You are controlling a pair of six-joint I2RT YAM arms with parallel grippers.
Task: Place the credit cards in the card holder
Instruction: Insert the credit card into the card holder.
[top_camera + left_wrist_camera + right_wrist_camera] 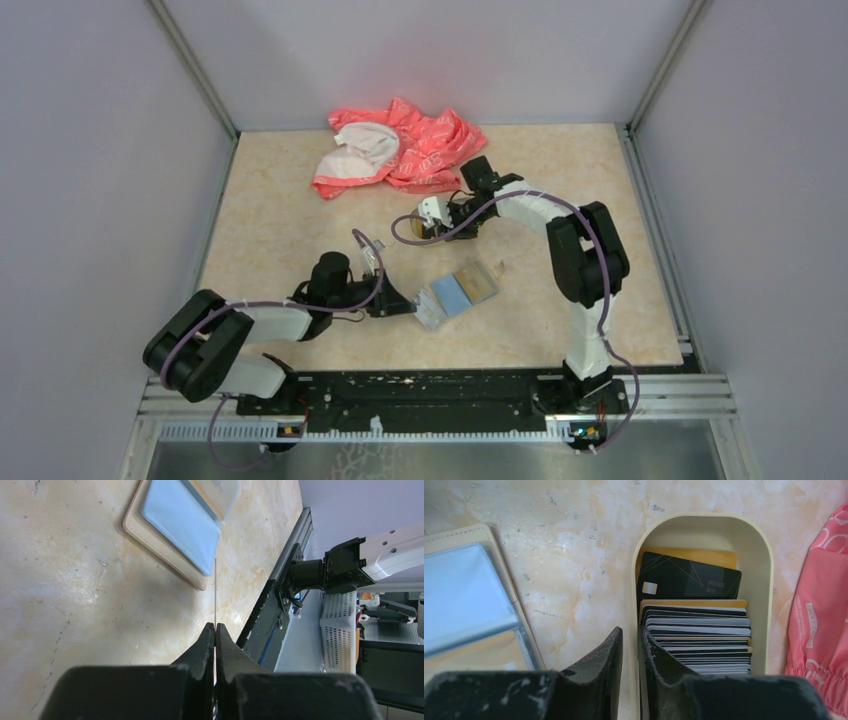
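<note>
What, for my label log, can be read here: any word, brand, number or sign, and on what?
Black card in the tray: pale print, too small to read.
Pink cloth: white lettering, too blurred to read.
Card holder: no text visible.

You see a smooth, marble-patterned table top (300,220) with a faint sheen, a card holder (175,525) of matt stitched beige with glossy plastic sleeves, shiny plastic credit cards (696,635) in a smooth matt plastic tray (704,527), crumpled pink cloth (400,150), and scuffed matt black fingers (606,655) on your right gripper (630,630)
</note>
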